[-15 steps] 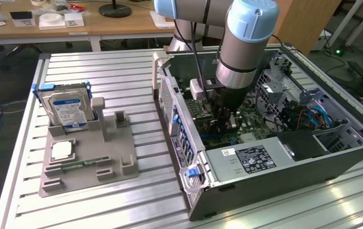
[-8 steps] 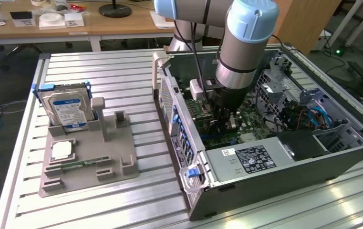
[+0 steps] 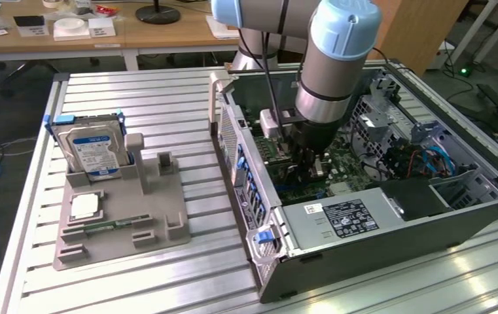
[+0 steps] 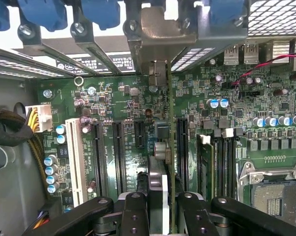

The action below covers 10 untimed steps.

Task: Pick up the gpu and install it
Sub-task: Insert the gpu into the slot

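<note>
The thin, flat gpu (image 4: 162, 162) is pinched edge-on between the black metal fingers (image 4: 135, 216) of the gripper (image 4: 160, 216), directly beneath it inside the open grey steel case (image 3: 389, 222), above the long black slots (image 4: 119, 157) of the glossy green motherboard (image 4: 207, 132)

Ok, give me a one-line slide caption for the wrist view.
Gripper holding the gpu edge-on above the motherboard slots inside the open computer case.
</note>
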Motion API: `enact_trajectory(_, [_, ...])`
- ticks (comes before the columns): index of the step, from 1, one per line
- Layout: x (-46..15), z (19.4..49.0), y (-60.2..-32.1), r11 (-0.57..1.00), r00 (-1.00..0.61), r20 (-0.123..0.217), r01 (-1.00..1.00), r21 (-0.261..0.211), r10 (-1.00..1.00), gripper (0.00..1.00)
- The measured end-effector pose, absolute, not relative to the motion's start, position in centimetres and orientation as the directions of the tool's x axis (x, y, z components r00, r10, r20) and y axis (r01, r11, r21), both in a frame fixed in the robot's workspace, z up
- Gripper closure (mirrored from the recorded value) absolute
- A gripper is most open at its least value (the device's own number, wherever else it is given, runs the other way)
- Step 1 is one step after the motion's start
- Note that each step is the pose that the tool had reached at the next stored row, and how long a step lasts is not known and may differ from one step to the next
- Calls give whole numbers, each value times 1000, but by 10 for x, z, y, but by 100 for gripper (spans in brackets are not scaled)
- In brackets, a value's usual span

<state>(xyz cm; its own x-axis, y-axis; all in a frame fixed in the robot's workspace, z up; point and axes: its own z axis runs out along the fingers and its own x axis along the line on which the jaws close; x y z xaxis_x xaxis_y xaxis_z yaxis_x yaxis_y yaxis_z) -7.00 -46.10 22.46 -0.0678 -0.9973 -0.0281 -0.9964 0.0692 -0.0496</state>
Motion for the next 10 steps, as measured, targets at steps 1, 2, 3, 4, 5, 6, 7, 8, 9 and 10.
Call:
enact_trajectory(1, [-70,224,-461,69,-68,-28,-996,-50,-997,72])
enact_trajectory(2, [-70,224,-461,69,-68,-28,-996,-49,-997,72])
enact_trajectory(3, [-70,224,-461,69,-68,-28,-996,-49,-997,72])
enact_trajectory(4, [-70,224,-461,69,-68,-28,-996,-50,-997,72])
enact_trajectory(5, [-70,224,-461,69,-68,-28,-996,-50,-997,72])
enact_trajectory(6, [-70,224,-461,69,-68,-28,-996,-50,-997,72])
enact_trajectory(7, [-70,224,-461,69,-68,-28,-996,-50,-997,72])
enact_trajectory(8, [-70,224,-461,69,-68,-29,-996,-50,-997,72])
enact_trajectory(9, [-70,224,-461,69,-68,-29,-996,-51,-997,72])
enact_trajectory(10, [-70,224,-461,69,-68,-29,-996,-52,-997,72])
